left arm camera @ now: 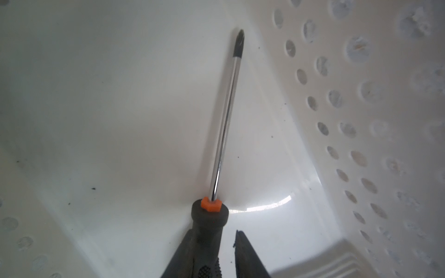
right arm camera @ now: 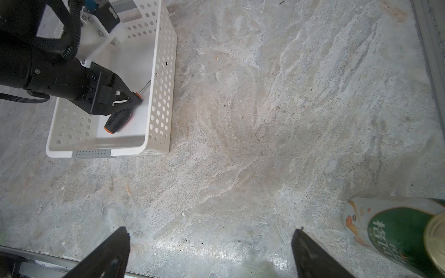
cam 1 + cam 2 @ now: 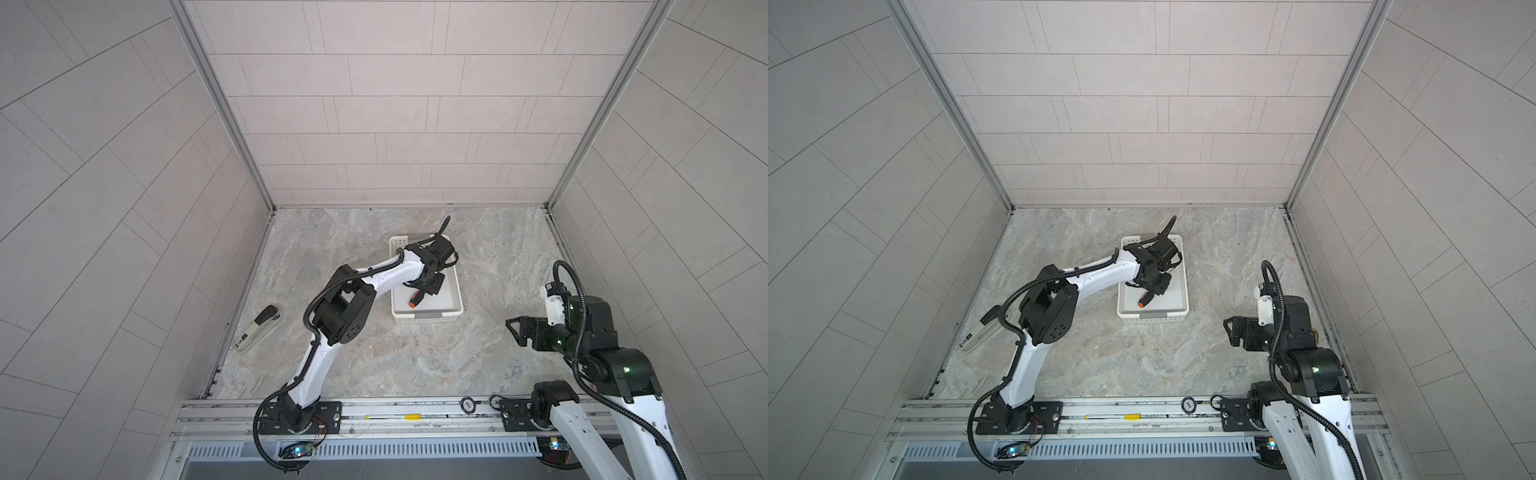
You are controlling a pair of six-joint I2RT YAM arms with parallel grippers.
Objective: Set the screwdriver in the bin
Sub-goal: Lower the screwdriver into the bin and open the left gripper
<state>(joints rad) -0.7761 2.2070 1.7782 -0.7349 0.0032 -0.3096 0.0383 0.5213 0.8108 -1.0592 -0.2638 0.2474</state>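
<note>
The white perforated bin [image 3: 428, 318] [image 3: 1154, 318] stands mid-table. Inside it lies the screwdriver [image 3: 415, 300] [image 3: 1144, 301], orange butt toward the front. My left gripper [image 3: 428, 286] reaches down into the bin over the handle. In the left wrist view the left gripper [image 1: 214, 232] is slightly open: the black handle leans on one finger and a gap shows beside the other, while the shaft [image 1: 225, 125] points along the floor toward the wall [image 1: 361, 120]. The right wrist view shows the screwdriver handle [image 2: 118, 121] low in the bin [image 2: 159, 96]. My right gripper [image 3: 512, 330] [image 2: 212, 232] hangs open and empty at the right.
A black-and-white stapler [image 3: 259, 328] lies near the left wall. A green can [image 2: 397, 231] stands upright close to the right gripper. Both arm bases are mounted on the metal rail [image 3: 415, 415] along the front edge. Tiled walls enclose three sides.
</note>
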